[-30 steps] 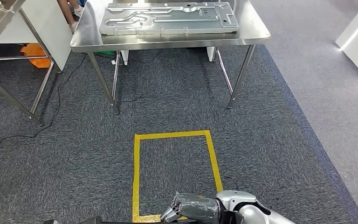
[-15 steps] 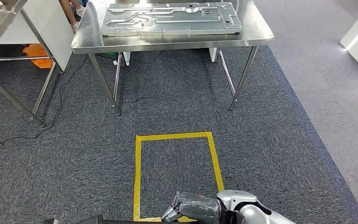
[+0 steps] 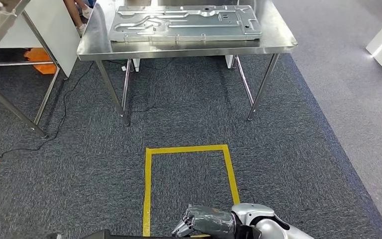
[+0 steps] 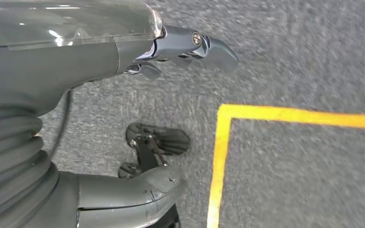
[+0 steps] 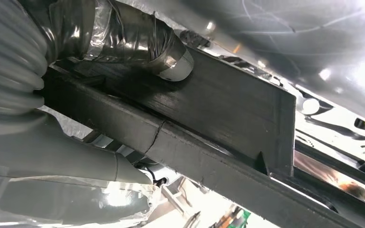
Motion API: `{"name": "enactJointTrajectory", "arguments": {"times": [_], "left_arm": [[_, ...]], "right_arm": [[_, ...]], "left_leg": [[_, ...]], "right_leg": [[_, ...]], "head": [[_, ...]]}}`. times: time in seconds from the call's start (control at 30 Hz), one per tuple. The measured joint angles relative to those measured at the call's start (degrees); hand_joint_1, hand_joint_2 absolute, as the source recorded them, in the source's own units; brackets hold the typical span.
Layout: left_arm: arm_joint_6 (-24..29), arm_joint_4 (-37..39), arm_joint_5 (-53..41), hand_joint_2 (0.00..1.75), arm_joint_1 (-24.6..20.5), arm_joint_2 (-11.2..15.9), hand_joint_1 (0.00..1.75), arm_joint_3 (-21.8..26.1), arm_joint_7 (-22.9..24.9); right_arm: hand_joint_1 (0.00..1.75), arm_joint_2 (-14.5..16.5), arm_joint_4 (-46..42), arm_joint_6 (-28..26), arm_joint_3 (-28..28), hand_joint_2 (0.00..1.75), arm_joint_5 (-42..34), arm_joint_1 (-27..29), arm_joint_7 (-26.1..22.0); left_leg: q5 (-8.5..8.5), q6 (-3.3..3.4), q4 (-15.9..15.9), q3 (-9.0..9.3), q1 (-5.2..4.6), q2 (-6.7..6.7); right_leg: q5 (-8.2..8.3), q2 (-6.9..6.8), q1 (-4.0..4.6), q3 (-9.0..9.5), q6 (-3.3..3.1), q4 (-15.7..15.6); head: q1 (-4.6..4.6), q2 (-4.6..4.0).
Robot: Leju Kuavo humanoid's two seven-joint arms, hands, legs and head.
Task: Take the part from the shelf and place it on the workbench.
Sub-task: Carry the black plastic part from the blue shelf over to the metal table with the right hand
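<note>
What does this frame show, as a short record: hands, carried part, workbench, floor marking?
right hand: grips black flat-sided part
left hand: hangs over grey carpet, holds nothing
bench: stainless steel workbench ahead, carrying grey stamped metal panel
floor marking: yellow tape rectangle between robot and workbench
task state: part not yet on workbench

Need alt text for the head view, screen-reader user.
A steel workbench stands ahead on grey carpet, a large stamped metal panel lying flat on it. A yellow tape rectangle marks the floor in front. At the bottom edge, the robot's right hand has its fingers curled against a dark part.
</note>
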Motion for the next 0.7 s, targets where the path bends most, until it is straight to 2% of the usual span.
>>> {"name": "enactJointTrajectory", "arguments": {"times": [0.07, 0.1, 0.17, 0.2, 0.23, 0.27, 0.33, 0.37, 0.4, 0.47, 0.53, 0.57, 0.63, 0.7], "left_arm": [[0.0, 0.0, 0.0, 1.75, 0.0, 0.0, 0.00, 0.0, 0.0], [0.0, 0.0, 0.0, 1.75, -0.1, 0.0, 0.00, 0.0, 0.0], [0.0, 0.0, 0.0, 1.75, -0.1, 0.0, 0.00, 0.0, -0.1], [-0.1, 0.0, 0.0, 1.75, -0.1, 0.0, 0.00, 0.0, -0.1], [-0.1, 0.0, 0.0, 1.75, -0.1, 0.0, 0.00, 0.0, -0.1], [-0.2, 0.0, 0.0, 1.75, -0.1, 0.0, 0.00, 0.0, -0.1], [-0.2, 0.0, 0.0, 1.75, -0.1, 0.0, 0.00, 0.0, -0.2], [-0.2, 0.0, 0.0, 1.75, -0.1, 0.0, 0.00, 0.0, -0.2], [-0.2, 0.0, 0.0, 1.75, -0.2, 0.0, 0.00, 0.0, -0.2], [-0.2, 0.0, 0.0, 1.75, -0.2, 0.0, 0.00, 0.0, -0.2], [-0.2, 0.0, 0.0, 1.75, -0.3, 0.0, 0.00, 0.0, -0.2], [-0.2, 0.0, 0.0, 1.75, -0.3, 0.0, 0.00, 0.0, -0.2], [-0.2, 0.0, 0.0, 1.75, -0.4, 0.0, 0.00, 0.0, -0.3], [-0.2, 0.0, 0.0, 1.75, -0.3, 0.0, 0.00, 0.0, -0.3]], "right_arm": [[1.64, 0.0, -0.1, 0.0, -0.1, 1.75, 0.0, 0.0, 0.0], [1.64, 0.0, -0.1, 0.0, -0.1, 1.75, 0.1, 0.0, 0.0], [1.64, 0.0, -0.2, 0.0, -0.1, 1.75, 0.1, 0.1, 0.0], [1.64, 0.0, -0.2, 0.0, -0.1, 1.75, 0.2, 0.2, 0.0], [1.64, -0.1, -0.2, 0.0, -0.1, 1.75, 0.2, 0.3, 0.0], [1.64, -0.1, -0.2, 0.0, -0.1, 1.75, 0.2, 0.4, 0.0], [1.64, -0.1, -0.2, 0.0, -0.1, 1.75, 0.2, 0.5, -0.1], [1.64, -0.2, -0.2, 0.0, -0.1, 1.75, 0.3, 0.5, -0.1], [1.64, -0.2, -0.3, 0.0, -0.2, 1.75, 0.3, 0.4, -0.1], [1.64, -0.3, -0.4, 0.0, -0.2, 1.75, 0.3, 0.5, -0.1], [1.64, -0.3, -0.5, -0.1, -0.3, 1.75, 0.3, 0.5, -0.1], [1.64, -0.3, -0.6, -0.1, -0.3, 1.75, 0.3, 0.5, -0.2], [1.64, -0.3, -0.7, -0.1, -0.3, 1.75, 0.4, 0.6, -0.2], [1.64, -0.3, -0.7, -0.1, -0.3, 1.75, 0.4, 0.7, -0.2]], "left_leg": [[-0.17, 0.83, -0.4, 0.50, 0.23, -0.05], [-0.30, 1.19, -0.6, 0.79, 0.31, -0.06], [-0.77, 1.61, -0.6, 1.21, 0.20, -0.06], [-1.03, 1.67, -0.6, 1.46, 0.15, -0.08], [-1.31, 1.65, -0.6, 1.81, 0.12, -0.13], [-1.64, 1.56, -0.5, 2.29, 0.10, -0.21], [-2.43, 1.21, -0.6, 3.42, 0.10, -0.37], [-2.83, 0.95, -0.5, 3.87, 0.02, -0.42], [-3.13, 0.67, -0.6, 4.11, -0.05, -0.44], [-3.48, 0.08, -0.8, 4.32, -0.18, -0.41], [-3.96, -0.49, -0.7, 4.52, -0.15, -0.29], [-4.62, -0.73, 0.4, 4.22, -0.12, -0.24], [-7.17, -1.12, 6.3, 1.42, -0.06, -0.18], [-9.36, -1.42, 14.0, -3.36, -0.04, -0.18]], "right_leg": [[-1.31, 0.05, -0.12, -0.63, 0.52, 2.0], [-2.64, 0.09, -0.22, -1.93, 0.73, 4.7], [-5.59, 0.14, -0.32, -6.48, 0.95, 12.6], [-6.15, 0.14, -0.36, -8.61, 1.01, 15.7], [-5.56, 0.14, -0.38, -9.92, 1.00, 17.0], [-3.72, 0.14, -0.37, -10.04, 0.91, 16.0], [1.46, 0.17, -0.31, -7.44, 0.47, 8.8], [3.09, 0.19, -0.17, -5.91, 0.22, 5.1], [3.76, 0.20, -0.02, -4.89, 0.01, 2.7], [3.21, 0.30, 0.30, -4.41, -0.32, 1.4], [2.97, 0.43, 0.00, -3.92, -0.88, 0.9], [2.85, 0.39, -0.18, -3.43, -1.22, 0.5], [2.43, 0.24, -0.35, -2.44, -1.76, 0.0], [1.79, 0.20, -0.28, -1.77, -1.96, 0.0]], "head": [[0.00, 0.00], [0.00, 0.00], [0.00, 0.00], [0.00, 0.00], [0.00, 0.00], [0.00, 0.00], [0.01, 0.00], [0.01, 0.00], [0.00, 0.00], [0.00, 0.00], [-0.01, 0.00], [-0.01, 0.00], [-0.01, 0.00], [0.00, 0.00]]}}
